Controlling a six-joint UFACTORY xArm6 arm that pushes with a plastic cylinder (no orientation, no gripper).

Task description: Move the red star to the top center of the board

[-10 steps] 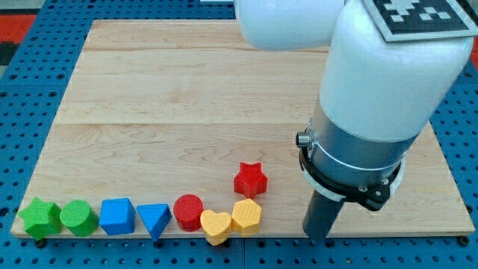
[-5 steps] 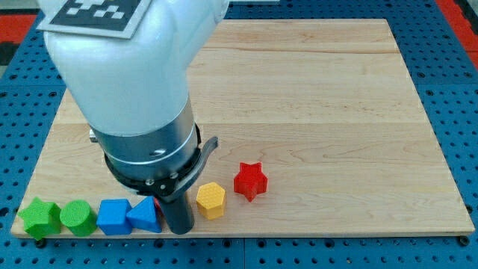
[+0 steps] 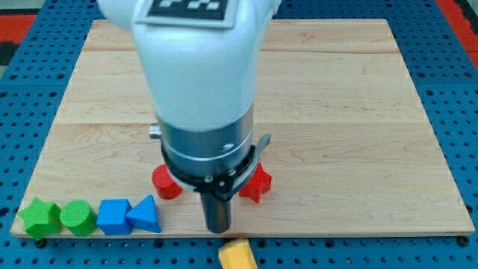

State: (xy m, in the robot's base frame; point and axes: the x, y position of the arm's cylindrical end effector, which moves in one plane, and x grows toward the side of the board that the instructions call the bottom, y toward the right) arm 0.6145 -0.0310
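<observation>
My tip (image 3: 217, 229), the tool, was a bare rod with nothing to open or close, resting on the table (image 3: 336, 97) near its front edge. The red star (image 3: 258, 183) sat just right of it, partly hidden. It looked light, rigid and likely to spin; I judged pushing squarely on its near side best.

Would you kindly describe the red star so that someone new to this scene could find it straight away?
Start at the wooden board and follow the big white and grey arm down to my tip near the view's bottom edge. The red star sits just up and to the view's right of my tip, partly hidden by the arm. The other red block, on the view's left, looks round, not pointed.
</observation>
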